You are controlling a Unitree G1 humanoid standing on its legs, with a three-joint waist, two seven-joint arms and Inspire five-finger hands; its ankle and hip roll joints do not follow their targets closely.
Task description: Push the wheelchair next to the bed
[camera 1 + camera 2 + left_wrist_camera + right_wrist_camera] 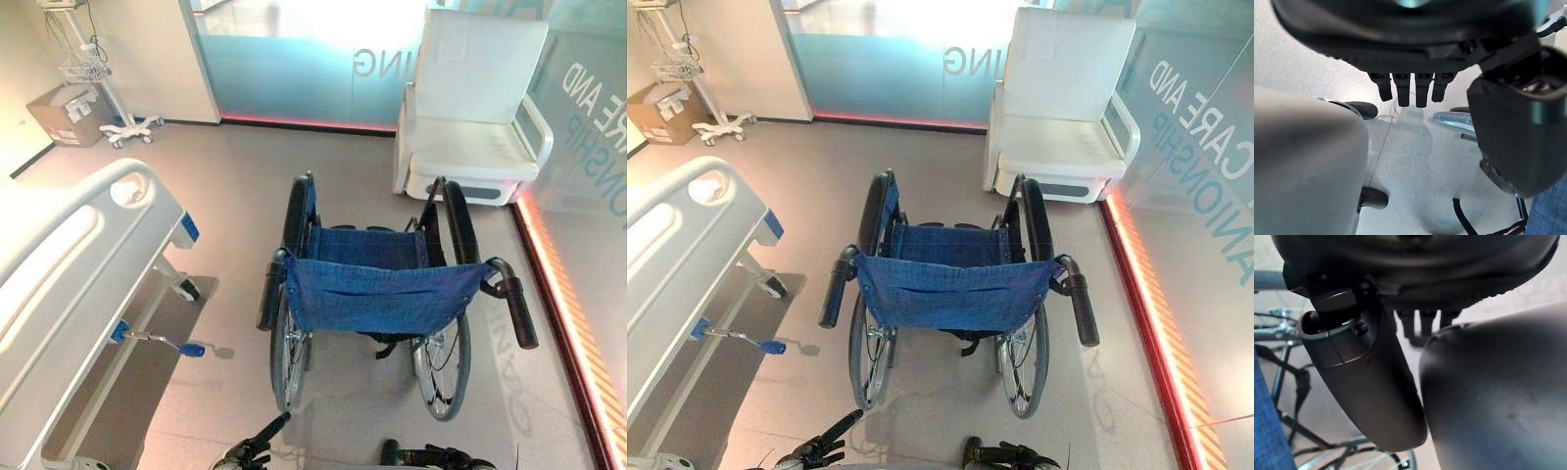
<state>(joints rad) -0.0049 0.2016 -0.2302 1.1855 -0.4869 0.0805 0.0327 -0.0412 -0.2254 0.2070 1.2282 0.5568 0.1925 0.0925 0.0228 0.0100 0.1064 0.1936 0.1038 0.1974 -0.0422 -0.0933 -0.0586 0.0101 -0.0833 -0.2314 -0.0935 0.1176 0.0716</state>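
1. Left robot hand low at the near edge, short of the wheelchair; fingers straight and loose, gripping nothing.
2. Right robot hand likewise low and near, fingers relaxed and empty, thumb standing out in front of them in its wrist view.
3. Wheelchair parked mid-floor, back turned this way, blue sling across it. Left push handle and right push handle both free, well ahead of both robot hands.
4. Bed off to the left, apart from the wheelchair, with open floor between.
5. Risk one: catching just one handle, or pushing unevenly. Likely to swing the chair round rather than roll it straight.
6. Risk two: straight, loose fingers slipping off the smooth dark grips. Better curled round before any shove.
7. Risk three: bed crank with its blue knob jutting low from the bed frame toward the gap, and a bed castor close by. Easy snag for the left wheel if steered in too tight.
8. Risk four: pushing straight ahead, heading for the white armchair instead of the bed.
9. Floor smooth, pale and glossy; probably quick rolling, so easy to overshoot.
10. Frosted glass wall at the far side, glowing red strip along the right edge, rolling stand and cardboard box in the far left corner.
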